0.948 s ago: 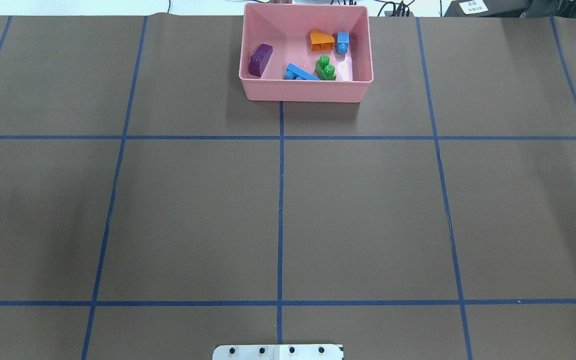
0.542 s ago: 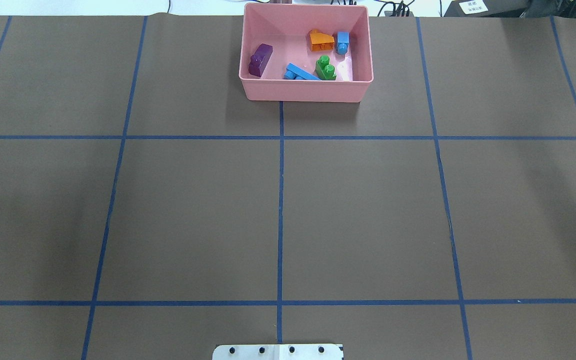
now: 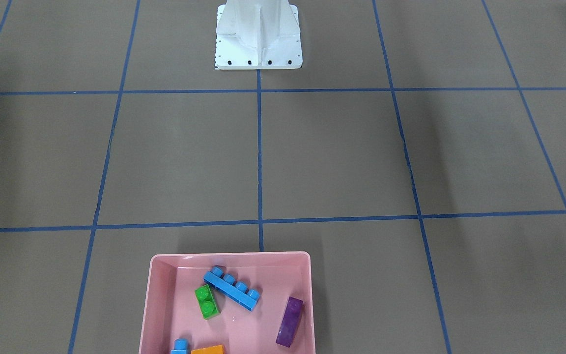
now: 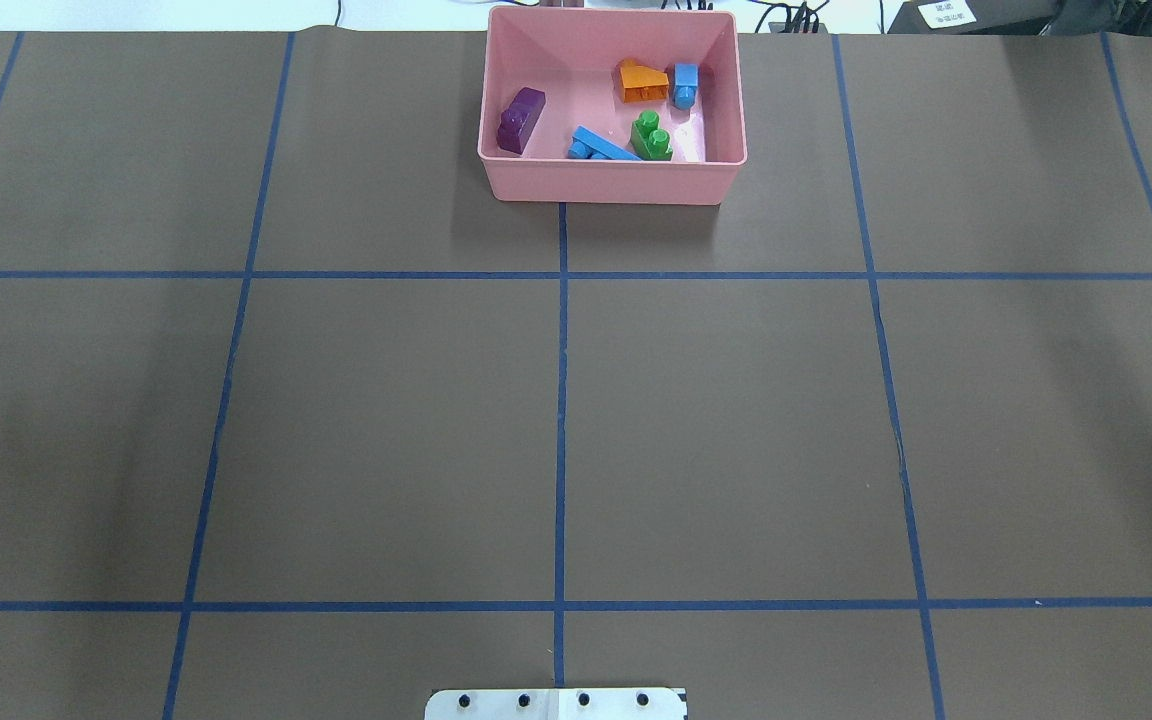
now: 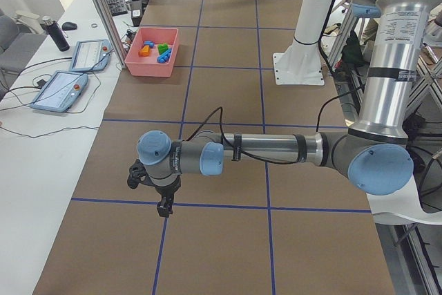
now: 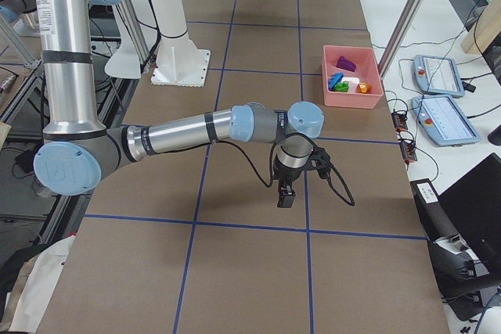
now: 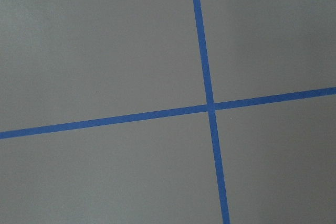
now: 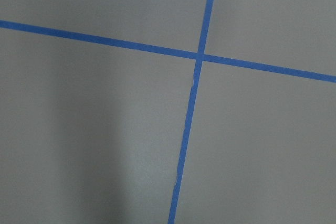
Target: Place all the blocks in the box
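1. Here's the box (image 4: 611,182), at the table's far edge on the centre line, and it's only partly full. All five blocks are inside.
2. The purple oblong (image 4: 521,120) is against the left wall. The long blue brick (image 4: 601,146) lies slantwise by the near wall, just beside the green two-stud (image 4: 651,137). The orange slope (image 4: 642,80) and tiny blue one-stud (image 4: 686,85) sit side by side toward the far right corner.
3. They lie every which way, which looks to me like bricks dropped in, not placed.
4. No brick shows on the brown table (image 4: 736,420) in any view, so I judge the job done.
5. The left gripper (image 5: 164,209) hangs over a tape crossing, well apart from the box. Whether its fingers are spread or pressed together, I cannot tell.
6. The right gripper (image 6: 286,199) is also high over bare paper. Again, I cannot tell its finger state.
7. Both wrist views show only tape lines, so the arms are likely parked with nothing left to fetch.
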### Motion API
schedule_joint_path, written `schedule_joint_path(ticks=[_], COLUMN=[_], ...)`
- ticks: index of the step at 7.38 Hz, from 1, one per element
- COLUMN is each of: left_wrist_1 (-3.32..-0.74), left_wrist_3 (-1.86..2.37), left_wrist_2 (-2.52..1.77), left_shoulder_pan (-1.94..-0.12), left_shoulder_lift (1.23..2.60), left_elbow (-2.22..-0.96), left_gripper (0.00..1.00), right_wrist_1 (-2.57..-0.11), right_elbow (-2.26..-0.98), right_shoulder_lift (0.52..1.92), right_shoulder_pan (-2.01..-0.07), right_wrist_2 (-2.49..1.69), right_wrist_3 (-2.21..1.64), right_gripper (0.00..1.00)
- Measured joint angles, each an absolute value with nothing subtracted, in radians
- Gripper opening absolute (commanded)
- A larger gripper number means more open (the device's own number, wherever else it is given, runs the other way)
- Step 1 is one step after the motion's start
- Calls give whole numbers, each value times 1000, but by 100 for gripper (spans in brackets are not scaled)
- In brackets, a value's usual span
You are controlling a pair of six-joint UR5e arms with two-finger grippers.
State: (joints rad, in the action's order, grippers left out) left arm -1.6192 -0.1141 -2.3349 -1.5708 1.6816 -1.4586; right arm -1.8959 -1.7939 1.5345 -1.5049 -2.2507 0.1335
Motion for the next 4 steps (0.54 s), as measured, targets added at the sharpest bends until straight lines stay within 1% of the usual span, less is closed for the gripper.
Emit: schedule_joint_path(ticks=[4], left_wrist_1=[-1618], left_wrist_3=[-76], left_wrist_2=[-2351], left_shoulder_pan=[-1571], left_shoulder_lift=[1697], left_elbow=[-1470], left_gripper=[100], right_wrist_1=[-1897], right_elbow=[-1801], right_shoulder_lift=[1534], right_shoulder_pan=[-1505], right_wrist_2=[-2277], right_wrist_3=[133], right_gripper=[100])
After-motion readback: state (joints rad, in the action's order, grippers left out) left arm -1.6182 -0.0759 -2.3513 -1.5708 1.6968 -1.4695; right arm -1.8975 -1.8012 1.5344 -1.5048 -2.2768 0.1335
